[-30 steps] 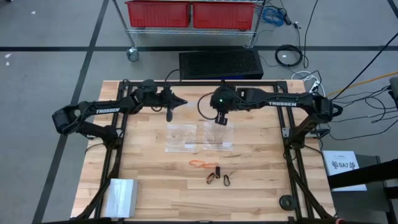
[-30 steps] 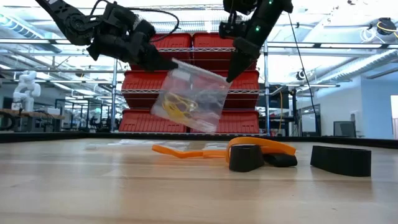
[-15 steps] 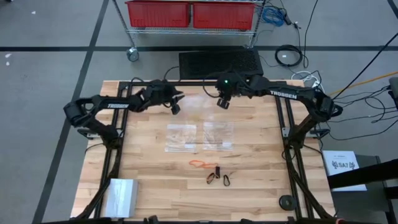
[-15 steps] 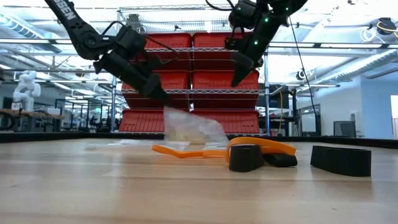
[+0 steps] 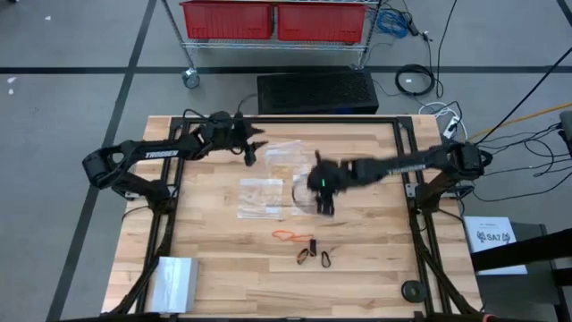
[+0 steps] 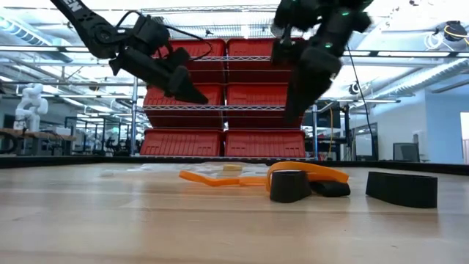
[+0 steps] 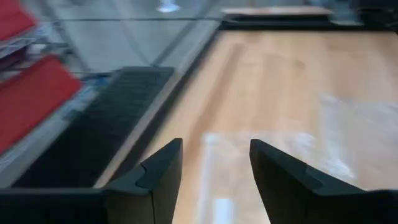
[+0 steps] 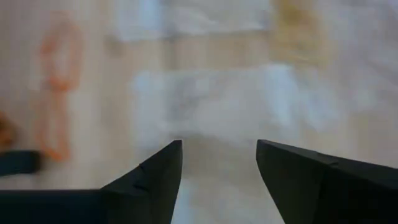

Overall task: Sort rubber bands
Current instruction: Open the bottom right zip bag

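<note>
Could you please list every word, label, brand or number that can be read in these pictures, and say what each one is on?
"TROSSEN": white letters on the left arm, high view.
On the right arm the white lettering is too blurred to read.
The white sheet on the floor beside the table bears a dark printed mark, roughly "SA7".
The low view and both wrist views show no legible text.

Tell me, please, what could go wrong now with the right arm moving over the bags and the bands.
1. The right gripper, open, hangs over a clear bag that is hard to see; it might pinch plastic and drag it.
2. The orange band and the dark bands lie close together; one grasp might take two colours.
3. The left gripper, open, hovers near the third bag; the arms might cross.
</note>
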`<state>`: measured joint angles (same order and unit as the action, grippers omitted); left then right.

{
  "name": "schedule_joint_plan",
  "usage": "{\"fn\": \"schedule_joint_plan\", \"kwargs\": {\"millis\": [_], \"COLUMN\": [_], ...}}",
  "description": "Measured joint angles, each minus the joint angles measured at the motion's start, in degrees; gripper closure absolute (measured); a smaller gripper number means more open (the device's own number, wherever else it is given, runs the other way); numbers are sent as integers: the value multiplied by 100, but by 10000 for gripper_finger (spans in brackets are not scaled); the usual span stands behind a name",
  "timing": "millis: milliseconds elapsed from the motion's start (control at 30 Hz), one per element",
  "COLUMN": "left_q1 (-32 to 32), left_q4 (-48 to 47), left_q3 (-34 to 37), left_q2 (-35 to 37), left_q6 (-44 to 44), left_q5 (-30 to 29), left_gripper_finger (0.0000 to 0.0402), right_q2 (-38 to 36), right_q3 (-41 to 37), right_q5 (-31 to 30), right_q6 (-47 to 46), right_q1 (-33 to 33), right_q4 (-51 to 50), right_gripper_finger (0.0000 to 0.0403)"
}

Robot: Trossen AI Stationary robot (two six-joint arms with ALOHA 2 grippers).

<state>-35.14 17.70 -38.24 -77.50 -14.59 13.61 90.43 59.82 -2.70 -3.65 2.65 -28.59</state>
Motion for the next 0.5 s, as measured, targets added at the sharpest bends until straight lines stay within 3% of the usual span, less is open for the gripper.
{"fn": "schedule_joint_plan", "kwargs": {"millis": [133, 233, 367, 500], "left_q1": [327, 592, 938, 1176], "left_q4": [-354, -550, -658, -693], "left_q3": [0, 0, 2, 2], "left_q2": [85, 86, 86, 86], "left_q6": [-388, -515, -535, -536], "left_q5": [198, 198, -27, -184], "left_gripper_finger": [208, 208, 208, 208], "right_q2": [60, 302, 746, 1153], "right_q3": [-493, -539, -539, -528], "right_q5": [-692, -1275, -1731, -1809], "right_q6": [-577, -876, -1172, -1345], "right_q1": [-1036, -1546, -1773, -1770], "right_q4": [1249, 1347, 1358, 1365], "right_gripper_finger": [203, 212, 230, 241]}}
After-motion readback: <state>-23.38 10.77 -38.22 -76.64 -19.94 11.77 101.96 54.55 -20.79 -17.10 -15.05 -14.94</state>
